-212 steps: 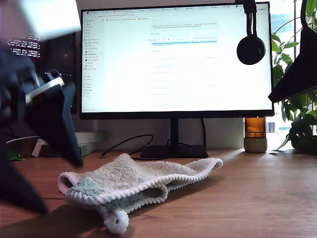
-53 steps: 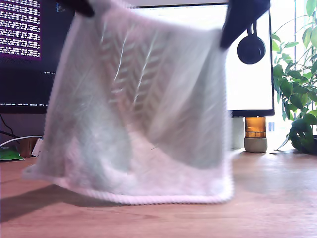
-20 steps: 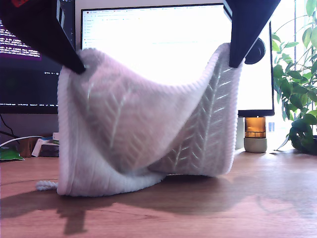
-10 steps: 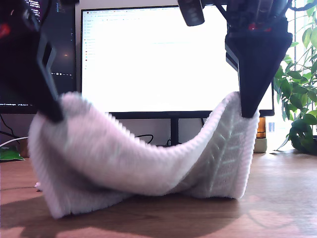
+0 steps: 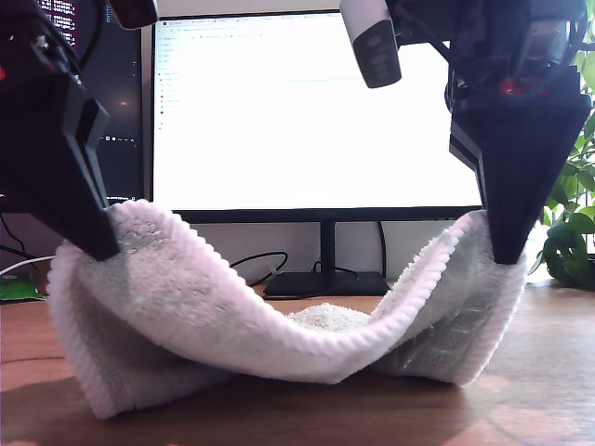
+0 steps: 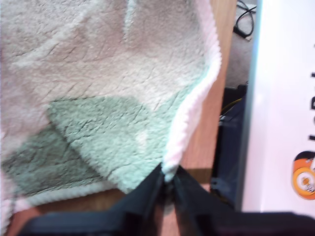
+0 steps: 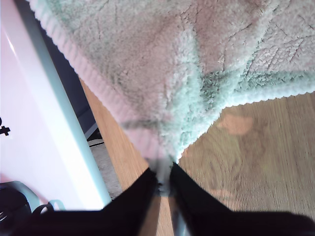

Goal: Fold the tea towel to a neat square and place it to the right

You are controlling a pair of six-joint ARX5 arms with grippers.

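1. At the exterior view's left, my second gripper points down, its jaws clenched on one raised end of the tea towel. The second wrist view shows the ribbed hem pinched between the two dark fingers, with fluffy cloth spreading away from them over the wooden desk.
2. Between my two arms the tea towel hangs like a hammock. Its thick ribbed hem faces the exterior camera and sags in a curve. The lowest part rests on the desk, doubled under itself towards the exterior view's left. A small fluffy hump of cloth shows behind the dip.
3. Behind the towel stands a bright monitor on its stand, with a dark cable lying on the desk beside the base.
4. At the exterior view's right, my first gripper also points down and grasps the towel's other raised end. In the first wrist view the jaws are closed on the hem of the towel right at a corner.
5. A green plant stands at the exterior view's right edge.
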